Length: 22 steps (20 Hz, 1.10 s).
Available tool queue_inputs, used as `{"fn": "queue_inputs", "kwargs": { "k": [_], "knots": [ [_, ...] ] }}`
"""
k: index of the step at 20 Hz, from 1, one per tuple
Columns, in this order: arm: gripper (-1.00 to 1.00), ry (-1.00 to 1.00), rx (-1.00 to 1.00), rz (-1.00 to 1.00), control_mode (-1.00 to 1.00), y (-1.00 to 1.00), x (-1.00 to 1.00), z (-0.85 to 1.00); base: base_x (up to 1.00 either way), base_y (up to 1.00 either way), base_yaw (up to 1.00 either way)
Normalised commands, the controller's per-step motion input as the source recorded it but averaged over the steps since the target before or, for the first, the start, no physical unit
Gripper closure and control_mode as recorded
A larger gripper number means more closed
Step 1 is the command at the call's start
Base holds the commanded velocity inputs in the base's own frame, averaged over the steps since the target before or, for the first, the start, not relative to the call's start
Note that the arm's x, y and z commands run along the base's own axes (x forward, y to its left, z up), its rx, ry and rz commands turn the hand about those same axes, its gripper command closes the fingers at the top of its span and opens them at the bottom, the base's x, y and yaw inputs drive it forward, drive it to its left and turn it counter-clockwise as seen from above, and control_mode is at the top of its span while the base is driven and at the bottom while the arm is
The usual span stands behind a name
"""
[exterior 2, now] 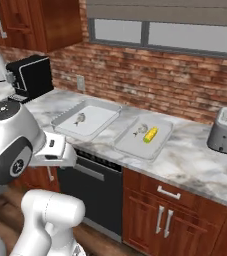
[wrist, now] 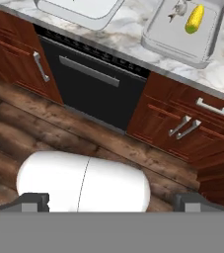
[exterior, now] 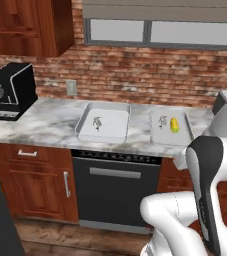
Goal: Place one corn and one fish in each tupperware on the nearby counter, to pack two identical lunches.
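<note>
While my gripper (wrist: 111, 201) hangs wide open and empty above the wooden floor (wrist: 44, 128), two trays rest on the counter (exterior: 50, 125). One tray (exterior: 104, 125) holds one fish (exterior: 97, 122). Its neighbour (exterior: 170, 131) holds a fish (exterior: 162, 121) just beside the yellow corn (exterior: 174, 124).

Two pale-grey trays are sitting near each other on the marbled counter (exterior: 50, 125). The left tray (exterior: 104, 123) is holding one small dark fish (exterior: 97, 122). The right tray (exterior: 169, 128) is holding a second fish (exterior: 162, 122) and a yellow corn cob (exterior: 174, 125), lying just beside each other.
</note>
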Motion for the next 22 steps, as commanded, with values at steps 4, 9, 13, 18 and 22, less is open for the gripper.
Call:
{"fn": "queue_inputs", "kwargs": {
  "k": [4,9,13,18,22],
  "knots": [
    [-1.00,0.00,0.00,0.00,1.00,0.00,0.00,0.00,-0.75,-0.58,0.00],
    [-1.00,0.00,0.00,0.00,1.00,0.00,0.00,0.00,-1.00,0.23,-0.01],
    [-1.00,0.00,0.00,0.00,1.00,0.00,0.00,0.00,-1.00,0.65,-0.01],
    [-1.00,0.00,0.00,0.00,1.00,0.00,0.00,0.00,-0.98,0.31,0.08],
    [-1.00,0.00,0.00,0.00,1.00,0.00,0.00,0.00,-0.48,0.55,0.39]
  ]
}}
